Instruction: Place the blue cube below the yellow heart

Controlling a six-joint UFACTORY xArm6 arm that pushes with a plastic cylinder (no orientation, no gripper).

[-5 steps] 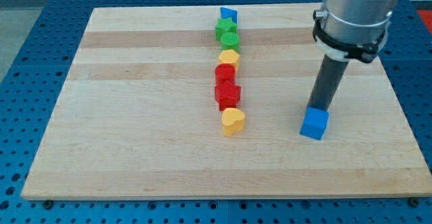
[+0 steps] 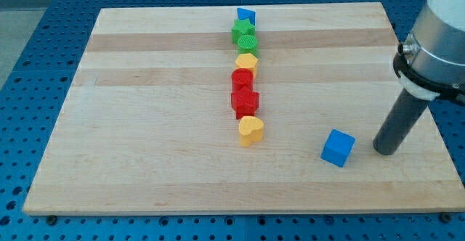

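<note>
The blue cube (image 2: 338,147) lies on the wooden board (image 2: 145,125), low at the view's right. The yellow heart (image 2: 251,131) sits at the bottom end of a column of blocks in the middle, well to the left of the cube. My tip (image 2: 385,152) rests on the board just right of the blue cube, a small gap between them.
Above the yellow heart the column runs upward: a red block (image 2: 245,101), another red block (image 2: 242,79), a yellow block (image 2: 247,62), two green blocks (image 2: 244,36) and a blue block (image 2: 245,14) at the top. The board's right edge is close to my tip.
My tip has moved from just above the blue cube to its right and lower in the view. The cube has shifted slightly downward.
</note>
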